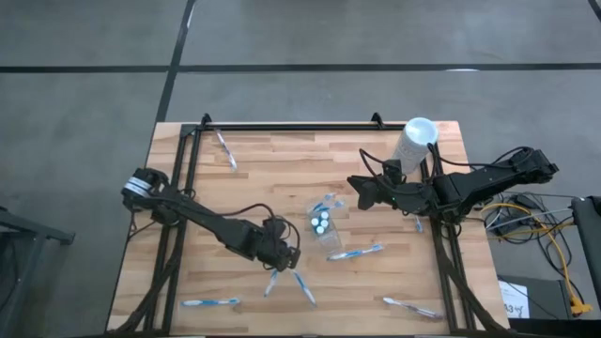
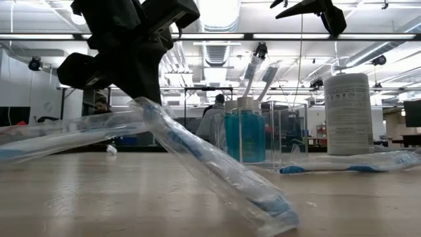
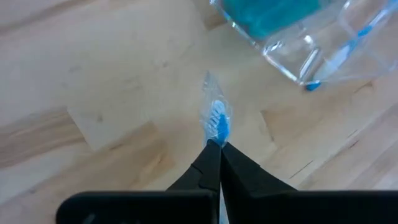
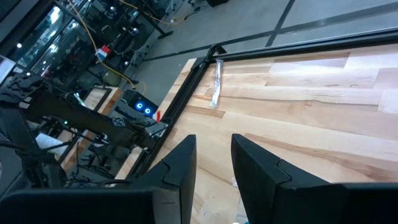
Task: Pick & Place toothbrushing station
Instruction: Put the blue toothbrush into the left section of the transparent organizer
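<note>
Nearby, left end effector (image 3: 216, 144) pinches toothbrush (image 3: 216, 119) — box (image 3: 311, 37) close.

I see a matt pale wood-plank table (image 1: 282, 169); toothbrushes (image 2: 217, 174) in glossy, crinkled clear wrappers; clear glossy plastic box (image 1: 324, 223); matt black left gripper (image 3: 216, 152).

Table centre blocked — clear box (image 1: 324, 225) with blue bottles (image 1: 321, 222) standing in it. Left gripper (image 1: 285, 257) sits low just beside its near-left corner; right gripper (image 1: 360, 188) hovers just beyond its far-right side. Tall white cylinder (image 1: 413, 144) stands in the far-right corner. Far-centre wood lies bare — open passage.
</note>
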Robot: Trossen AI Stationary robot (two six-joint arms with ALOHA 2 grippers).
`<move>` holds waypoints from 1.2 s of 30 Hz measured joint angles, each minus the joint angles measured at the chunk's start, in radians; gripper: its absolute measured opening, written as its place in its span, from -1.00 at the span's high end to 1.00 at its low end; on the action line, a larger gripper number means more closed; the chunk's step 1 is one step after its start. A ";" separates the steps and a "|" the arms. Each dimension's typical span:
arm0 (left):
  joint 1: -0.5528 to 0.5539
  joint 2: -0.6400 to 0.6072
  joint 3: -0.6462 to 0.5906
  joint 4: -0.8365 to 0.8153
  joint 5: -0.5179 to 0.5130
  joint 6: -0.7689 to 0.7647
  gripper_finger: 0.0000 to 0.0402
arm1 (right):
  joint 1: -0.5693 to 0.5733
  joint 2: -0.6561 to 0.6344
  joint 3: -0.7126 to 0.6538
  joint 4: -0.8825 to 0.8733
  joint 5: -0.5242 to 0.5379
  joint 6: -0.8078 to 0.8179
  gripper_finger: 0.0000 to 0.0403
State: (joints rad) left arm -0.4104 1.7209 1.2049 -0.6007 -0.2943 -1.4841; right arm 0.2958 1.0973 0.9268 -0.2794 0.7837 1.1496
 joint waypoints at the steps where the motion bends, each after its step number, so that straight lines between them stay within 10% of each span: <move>1: -0.001 0.003 0.000 0.003 0.009 0.000 0.98 | 0.000 0.000 0.000 0.000 0.000 0.000 0.52; 36: -0.004 0.040 -0.035 -0.104 0.172 -0.035 0.79 | 0.000 0.000 0.000 0.000 0.000 0.001 0.52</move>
State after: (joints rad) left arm -0.4145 1.7609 1.1702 -0.7046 -0.1223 -1.5188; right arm 0.2962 1.0973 0.9268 -0.2796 0.7837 1.1502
